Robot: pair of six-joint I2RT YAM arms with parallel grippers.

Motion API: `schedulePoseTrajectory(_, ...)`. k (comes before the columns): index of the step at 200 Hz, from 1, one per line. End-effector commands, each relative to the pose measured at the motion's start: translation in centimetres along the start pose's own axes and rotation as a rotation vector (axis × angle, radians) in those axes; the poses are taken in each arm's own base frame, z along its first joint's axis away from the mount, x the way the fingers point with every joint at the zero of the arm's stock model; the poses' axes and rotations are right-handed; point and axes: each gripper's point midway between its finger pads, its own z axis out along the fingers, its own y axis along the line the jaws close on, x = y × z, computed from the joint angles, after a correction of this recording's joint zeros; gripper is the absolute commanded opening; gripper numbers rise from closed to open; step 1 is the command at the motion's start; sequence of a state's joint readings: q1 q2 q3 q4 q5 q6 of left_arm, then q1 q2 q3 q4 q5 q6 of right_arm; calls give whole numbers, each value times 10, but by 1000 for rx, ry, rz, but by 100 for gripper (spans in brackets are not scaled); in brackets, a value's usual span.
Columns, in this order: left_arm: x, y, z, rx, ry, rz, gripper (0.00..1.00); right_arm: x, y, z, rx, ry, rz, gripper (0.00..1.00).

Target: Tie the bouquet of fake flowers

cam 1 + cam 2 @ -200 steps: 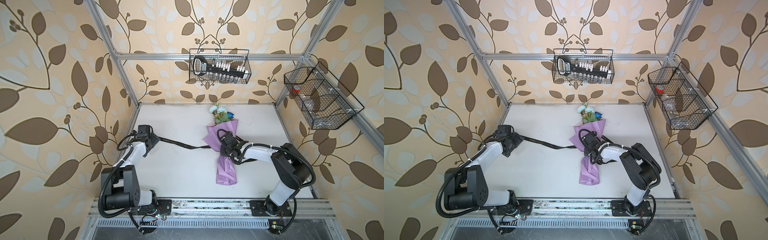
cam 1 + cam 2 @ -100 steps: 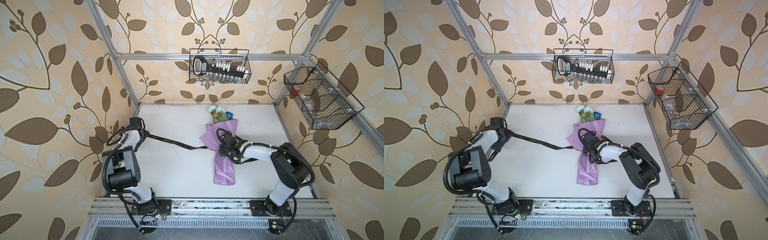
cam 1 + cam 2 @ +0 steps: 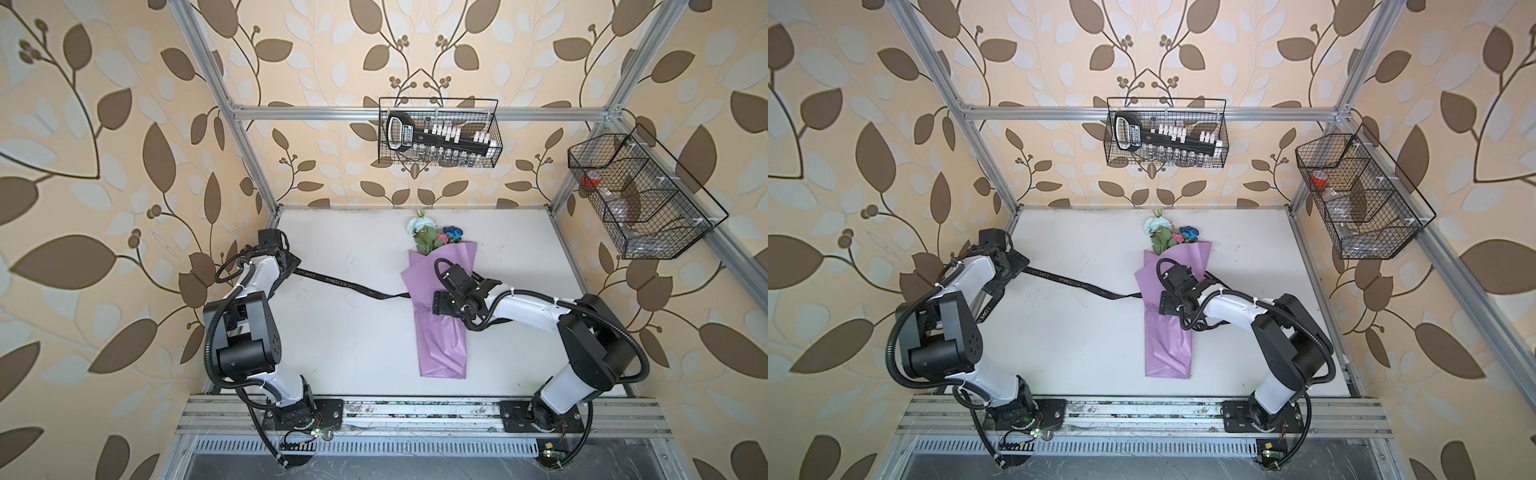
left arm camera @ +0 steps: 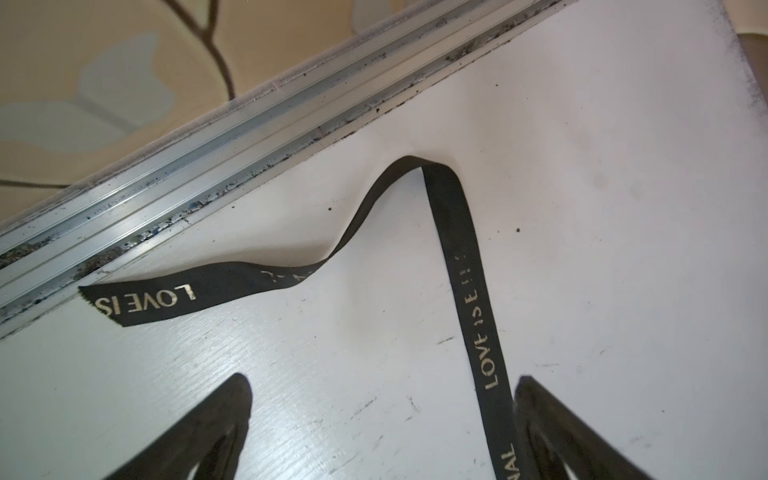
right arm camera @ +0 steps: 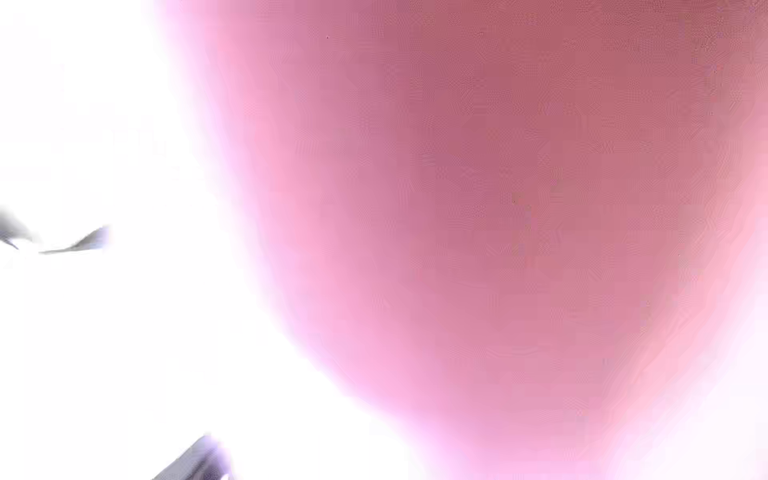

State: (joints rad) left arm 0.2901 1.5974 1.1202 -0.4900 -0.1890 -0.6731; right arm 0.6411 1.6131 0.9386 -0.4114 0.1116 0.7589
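On the L, your left gripper (image 4: 382, 379) had its jaws spread wide, low over the white table (image 3: 353, 340). The long black ribbon (image 4: 457, 249) w/ gold letters lay between them, by one finger, not pinched. Mid-table lay the bouquet of fake flowers (image 3: 440, 345) in lilac paper, blooms toward the back wall. Your right gripper (image 3: 441, 303) was right over the wrap; its jaws stood apart, can't tell whether they were moving or just how wide.

Soft, even light is filling both top views, leaving faint shadows on the white tabletop (image 3: 353, 340); the right wrist view is blowing out white, lilac wrapping paper (image 5: 498, 208) blurring into haze; the left wrist view is showing tabletop glare.
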Motion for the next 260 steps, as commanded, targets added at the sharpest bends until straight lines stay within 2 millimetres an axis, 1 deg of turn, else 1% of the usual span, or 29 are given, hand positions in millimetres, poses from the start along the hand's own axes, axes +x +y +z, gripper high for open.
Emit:
schedulePoseTrajectory(1,-20,-4,-27,41,-60,4,99,6,-6,-13,1,28,-20,91)
schedulePoseTrajectory(17,-19,-8,-29,61,-52,-3,99,4,-6,-16,-14,29,-24,94)
schedulePoseTrajectory(37,-17,-10,-30,78,-43,-7,99,3,-6,-16,-15,28,-23,94)
schedulePoseTrajectory(52,-16,-9,-31,77,-44,-4,99,-1,-13,-20,-4,16,-10,94)
schedulePoseTrajectory(67,-17,-10,-33,83,-46,2,99,-12,-23,-28,6,-12,9,94)
schedulePoseTrajectory(80,-18,-10,-36,86,-49,8,99,-23,-37,-40,30,-46,27,92)
schedulePoseTrajectory(97,-20,-11,-40,94,-58,10,99,-37,-63,-56,64,-98,76,90)
schedulePoseTrajectory(105,-20,-11,-42,100,-58,12,99,-41,-76,-61,76,-114,105,89)
schedulePoseTrajectory(119,-18,-13,-44,116,-55,12,99,-41,-103,-66,112,-132,167,85)
schedulePoseTrajectory(132,-17,-14,-45,130,-52,11,99,-35,-127,-68,146,-136,223,81)
schedulePoseTrajectory(143,-16,-14,-46,131,-51,13,99,-26,-145,-68,167,-133,273,78)
schedulePoseTrajectory(161,-16,-14,-47,135,-53,16,99,-13,-174,-69,203,-144,355,78)
schedulePoseTrajectory(185,-15,-15,-48,144,-50,16,99,-3,-198,-67,235,-164,426,78)
schedulePoseTrajectory(201,-14,-16,-47,152,-46,18,99,-6,-209,-63,268,-182,433,77)
schedulePoseTrajectory(223,-13,-20,-47,171,-39,13,99,-23,-225,-62,357,-202,413,73)
schedulePoseTrajectory(231,-13,-20,-47,176,-36,12,99,-26,-232,-59,391,-193,413,72)
schedulePoseTrajectory(243,-13,-21,-48,178,-37,16,99,-31,-235,-50,377,-168,409,66)
schedulePoseTrajectory(260,-15,-19,-48,164,-44,19,99,-34,-235,-40,355,-138,400,63)
